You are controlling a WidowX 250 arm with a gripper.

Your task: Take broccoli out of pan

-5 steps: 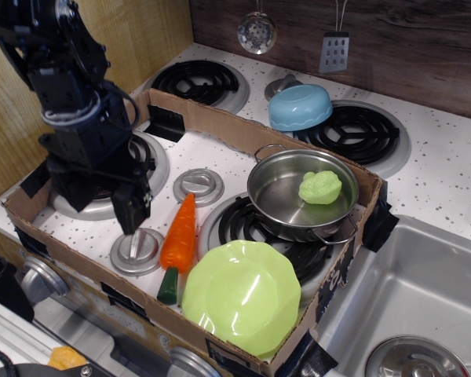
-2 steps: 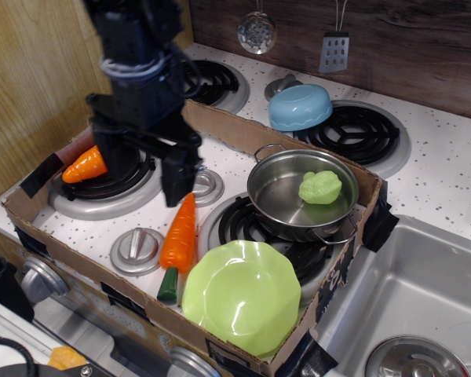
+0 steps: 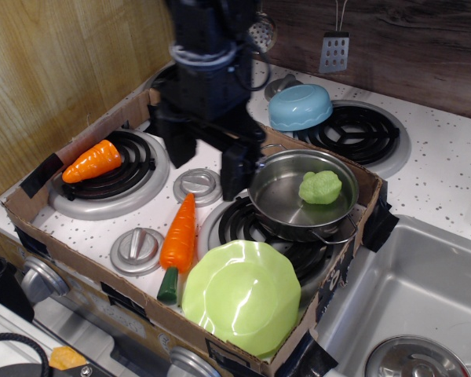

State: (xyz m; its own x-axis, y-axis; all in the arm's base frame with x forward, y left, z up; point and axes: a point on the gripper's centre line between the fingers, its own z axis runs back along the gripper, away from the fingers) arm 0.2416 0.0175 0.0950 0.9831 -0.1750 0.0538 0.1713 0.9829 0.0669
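Shifted right and farther back across the toy stove since the earlier frame: black gripper [image 3: 206, 161], fingers spread apart and holding nothing, one fingertip just beside the left rim of the pan [image 3: 279, 192]. Inside the pan, toward its right wall: the broccoli [image 3: 320, 187], untouched, with bare steel floor open to its left. Close around the pan: cardboard wall [image 3: 368, 194] on the right, green plate [image 3: 242, 297] in front, long carrot [image 3: 180, 232] to the left.
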